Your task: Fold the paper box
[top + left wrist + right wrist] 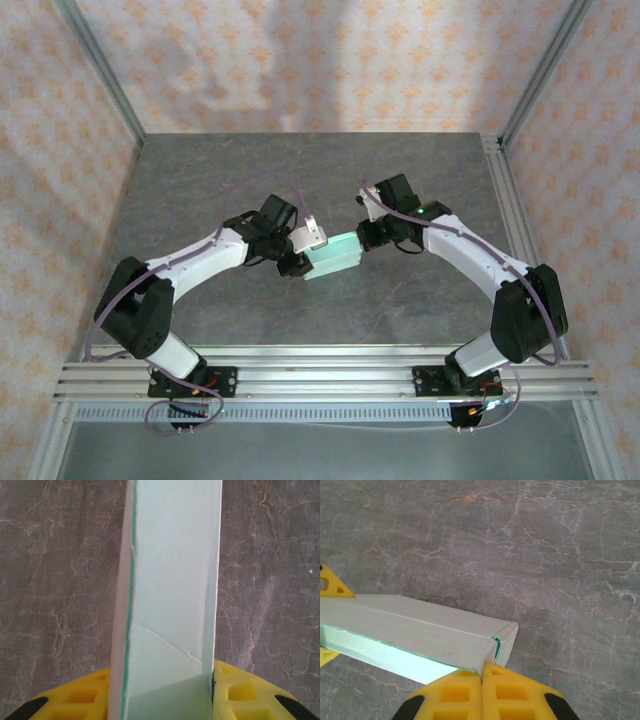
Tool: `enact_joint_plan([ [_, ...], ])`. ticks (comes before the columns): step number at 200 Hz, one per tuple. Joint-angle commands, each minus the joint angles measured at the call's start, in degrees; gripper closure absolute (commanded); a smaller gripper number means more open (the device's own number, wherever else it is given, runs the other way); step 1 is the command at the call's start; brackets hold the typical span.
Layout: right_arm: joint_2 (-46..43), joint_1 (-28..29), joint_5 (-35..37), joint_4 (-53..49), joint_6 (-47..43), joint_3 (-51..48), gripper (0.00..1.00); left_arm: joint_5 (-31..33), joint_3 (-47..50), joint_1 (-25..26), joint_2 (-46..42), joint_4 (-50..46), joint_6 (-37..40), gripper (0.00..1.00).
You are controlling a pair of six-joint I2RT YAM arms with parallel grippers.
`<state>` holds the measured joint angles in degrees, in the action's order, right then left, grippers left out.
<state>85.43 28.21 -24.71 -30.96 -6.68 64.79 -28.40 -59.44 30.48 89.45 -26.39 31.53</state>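
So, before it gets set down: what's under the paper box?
Grey marbled table shows around the paper box. The patch directly beneath it is hidden by the box itself.

The mint-green paper box is folded slim.

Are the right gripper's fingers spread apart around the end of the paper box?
No. The right wrist view shows the right gripper's yellow fingers pressed together, with the paper box's end corner at their tips.
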Motion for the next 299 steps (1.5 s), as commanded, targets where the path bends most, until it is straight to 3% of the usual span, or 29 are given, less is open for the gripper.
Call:
enact_joint_plan([
  [1, -1.36, 1.00, 0.49, 3.55, 6.36, -0.85, 1.00, 1.86, -0.60, -0.05, 2.35, -4.37, 0.45, 0.61],
  [32, -1.52, 1.85, 2.07, 5.12, 7.37, -2.68, 1.00, 2.21, -1.44, -0.12, 3.22, -4.68, 1.20, 0.61],
  [84, -4.33, 1.94, 4.74, 11.06, 1.36, -8.47, 1.00, 0.88, -3.82, -0.13, 5.21, -5.47, 3.37, 0.58],
  [151, -4.59, 1.94, 7.09, 13.32, 4.28, -8.48, 1.00, 0.05, -1.46, 0.49, -0.34, 0.49, -3.17, 0.21],
  [178, -4.75, 2.20, 8.92, 12.53, 4.56, -8.37, 1.00, 6.03, 1.83, 1.07, -6.24, 7.02, -10.99, 0.01],
  [208, -5.18, 2.78, 11.36, 11.74, 5.46, -8.47, 1.00, 14.90, 5.80, 3.14, -14.24, 11.42, -19.68, 0.00],
  [241, -5.56, 3.35, 13.93, 11.13, 7.75, -8.19, 1.00, 22.01, 8.50, 6.00, -23.67, 12.35, -34.25, 0.00],
  [260, -5.77, 3.45, 14.48, 10.66, 8.47, -8.01, 1.00, 27.09, 6.64, 8.75, -25.65, 7.84, -41.25, 0.00],
  [280, -6.09, 3.63, 14.21, 10.61, 8.58, -8.02, 1.00, 29.07, 1.73, 9.36, -23.28, -1.61, -50.59, 0.08],
  [299, -6.30, 4.39, 15.02, 10.26, 7.56, -7.91, 1.00, 29.70, -2.26, 11.22, -19.85, -7.26, -52.89, 0.15],
])
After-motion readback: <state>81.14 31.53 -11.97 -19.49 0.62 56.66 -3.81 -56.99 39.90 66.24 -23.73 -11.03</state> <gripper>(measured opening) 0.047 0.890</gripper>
